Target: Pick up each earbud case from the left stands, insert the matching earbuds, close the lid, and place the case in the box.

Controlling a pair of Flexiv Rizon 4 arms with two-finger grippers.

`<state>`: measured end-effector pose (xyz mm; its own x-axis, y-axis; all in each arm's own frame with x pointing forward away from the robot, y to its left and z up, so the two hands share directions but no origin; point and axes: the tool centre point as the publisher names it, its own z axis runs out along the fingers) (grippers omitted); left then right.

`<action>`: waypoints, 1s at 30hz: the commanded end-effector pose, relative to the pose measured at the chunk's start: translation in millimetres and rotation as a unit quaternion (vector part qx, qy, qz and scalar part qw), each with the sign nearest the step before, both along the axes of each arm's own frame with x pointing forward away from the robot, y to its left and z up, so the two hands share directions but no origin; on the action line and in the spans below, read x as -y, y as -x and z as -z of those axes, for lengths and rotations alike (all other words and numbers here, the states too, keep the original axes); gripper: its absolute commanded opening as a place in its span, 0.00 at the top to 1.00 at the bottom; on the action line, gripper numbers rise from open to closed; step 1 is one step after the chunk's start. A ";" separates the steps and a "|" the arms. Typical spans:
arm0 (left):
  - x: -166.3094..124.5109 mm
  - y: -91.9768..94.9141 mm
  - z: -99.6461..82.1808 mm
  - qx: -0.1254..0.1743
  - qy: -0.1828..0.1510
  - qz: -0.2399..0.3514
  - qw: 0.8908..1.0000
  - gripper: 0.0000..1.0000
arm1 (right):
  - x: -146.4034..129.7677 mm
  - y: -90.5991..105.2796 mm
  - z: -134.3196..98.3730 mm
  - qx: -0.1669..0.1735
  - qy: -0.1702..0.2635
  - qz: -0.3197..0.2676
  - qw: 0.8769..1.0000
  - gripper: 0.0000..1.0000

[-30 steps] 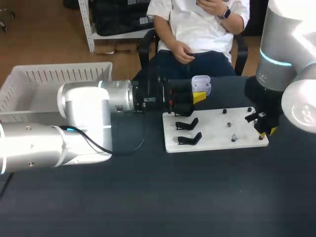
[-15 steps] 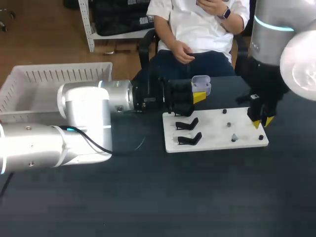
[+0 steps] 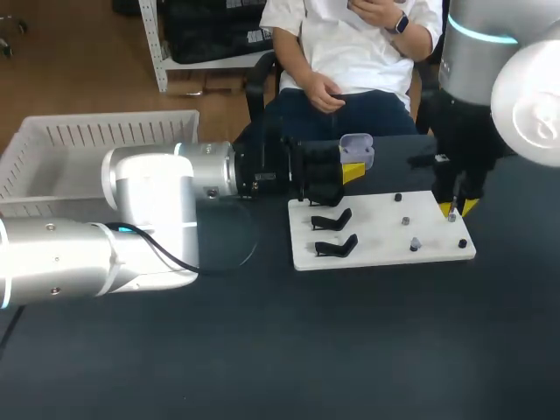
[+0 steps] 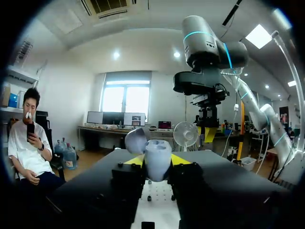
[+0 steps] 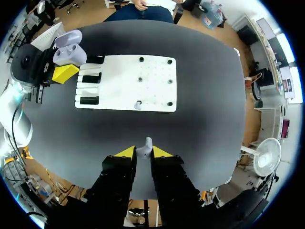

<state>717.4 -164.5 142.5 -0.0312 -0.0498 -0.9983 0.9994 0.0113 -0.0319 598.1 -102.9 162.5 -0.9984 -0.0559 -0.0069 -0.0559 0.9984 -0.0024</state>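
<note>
Insertion step in hand: left claw (image 3: pixel 351 171) clenched on the open earbud case (image 3: pixel 356 149) near the counter's far edge, right claw (image 5: pixel 144 153) gripping an earbud (image 5: pixel 147 143) above the white board (image 5: pixel 119 81), which next needs carrying across and seating squarely in the case.

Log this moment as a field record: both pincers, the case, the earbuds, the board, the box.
left pincer: shut on the earbud case, lid open, held in the air by the board's stand-side corner
right pincer: shut on an earbud, raised above the table
white board: all three black stands bare; a second earbud sits on it
box: white basket at the table's left, no case visible inside
</note>
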 end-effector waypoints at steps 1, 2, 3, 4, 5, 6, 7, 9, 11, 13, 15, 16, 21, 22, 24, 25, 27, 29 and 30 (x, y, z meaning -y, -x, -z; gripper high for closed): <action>0.3 1.6 1.0 0.002 0.002 -0.004 1.000 1.00 | -10.2 -5.6 -12.1 0.007 -0.019 0.340 0.940 1.00; 0.3 1.6 1.0 0.002 0.002 -0.004 1.000 1.00 | -12.1 -8.0 -14.3 0.019 -0.028 0.336 0.941 1.00; 0.3 1.6 1.0 0.002 0.002 -0.004 1.000 1.00 | -13.1 -9.1 -15.7 0.010 -0.022 0.361 0.932 1.00; 0.3 1.6 1.0 0.002 0.002 -0.004 1.000 1.00 | -14.0 -11.1 -16.5 0.014 -0.027 0.363 0.931 1.00; 0.3 1.6 1.0 0.002 0.002 -0.004 1.000 1.00 | -15.4 -11.9 -17.3 0.000 -0.025 0.388 0.921 1.00; 0.3 1.6 1.0 0.002 0.002 -0.004 1.000 1.00 | -15.8 -13.3 -16.8 -0.004 -0.027 0.391 0.920 1.00; 0.3 1.6 1.0 0.002 0.002 -0.004 1.000 1.00 | -17.5 -14.9 -17.3 -0.007 -0.036 0.399 0.916 1.00; 0.3 1.6 1.0 0.002 0.002 -0.004 1.000 1.00 | -19.4 -13.7 -16.1 -0.023 -0.051 0.413 0.909 1.00; 0.3 1.6 1.0 0.002 0.002 -0.004 1.000 1.00 | -20.7 -11.4 -16.0 -0.016 -0.070 0.415 0.907 1.00; 0.3 1.6 1.0 0.002 0.002 -0.004 1.000 1.00 | -24.4 -9.7 -15.9 -0.017 -0.075 0.415 0.907 1.00; 0.3 1.6 1.0 0.002 0.002 -0.004 1.000 1.00 | -24.4 -9.7 -15.9 -0.017 -0.075 0.415 0.907 1.00; 0.3 1.6 1.0 0.002 0.002 -0.004 1.000 1.00 | -24.4 -9.7 -15.9 -0.017 -0.075 0.415 0.907 1.00; 0.3 1.6 1.0 0.002 0.002 -0.004 1.000 1.00 | -24.4 -9.7 -15.9 -0.017 -0.075 0.415 0.907 1.00; 0.3 1.6 1.0 0.002 0.002 -0.004 1.000 1.00 | -24.4 -9.7 -15.9 -0.017 -0.075 0.415 0.907 1.00; 0.3 1.6 1.0 0.002 0.002 -0.004 1.000 1.00 | -24.4 -9.7 -15.9 -0.017 -0.075 0.415 0.907 1.00; 0.3 1.6 1.0 0.002 0.002 -0.004 1.000 1.00 | -24.4 -9.7 -15.9 -0.017 -0.075 0.415 0.907 1.00; 0.3 1.6 1.0 0.002 0.002 -0.004 1.000 1.00 | -24.4 -9.7 -15.9 -0.017 -0.075 0.415 0.907 1.00; 0.3 1.6 1.0 0.002 0.002 -0.004 1.000 1.00 | -24.4 -9.7 -15.9 -0.017 -0.075 0.415 0.907 1.00; 0.3 1.6 1.0 0.002 0.002 -0.004 1.000 1.00 | -24.4 -9.7 -15.9 -0.017 -0.075 0.415 0.907 1.00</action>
<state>717.4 -164.5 142.5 -0.0313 -0.0498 -0.9983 0.9994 0.0114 -0.0319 612.4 -76.9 179.0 -0.6989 0.7100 0.0859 0.7149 0.6898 0.1150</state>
